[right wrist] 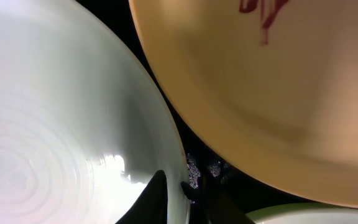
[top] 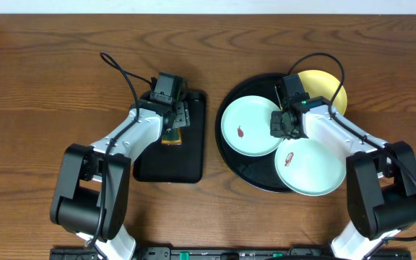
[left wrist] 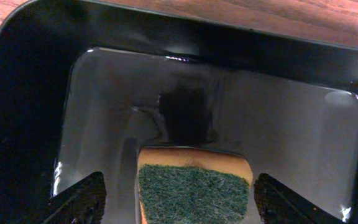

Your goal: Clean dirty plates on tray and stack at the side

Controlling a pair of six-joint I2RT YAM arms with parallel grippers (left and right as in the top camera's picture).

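Three plates lie on the round black tray (top: 240, 170). A mint plate (top: 245, 124) with a reddish smear sits at its left, a second mint plate (top: 310, 167) at the front right, and a yellow plate (top: 329, 88) at the back right. My right gripper (top: 281, 124) is shut on the right rim of the left mint plate (right wrist: 55, 124); one finger lies inside the rim and one outside (right wrist: 174, 191). The yellow plate (right wrist: 278, 81) shows a red smear. My left gripper (left wrist: 178, 198) is open, its fingers either side of a green-topped yellow sponge (left wrist: 194, 190) without touching it.
The sponge (top: 173, 135) lies in a small rectangular black tray (top: 188, 160) left of the round tray. The table (top: 35, 87) is brown wood. The arm bases stand at the front edge.
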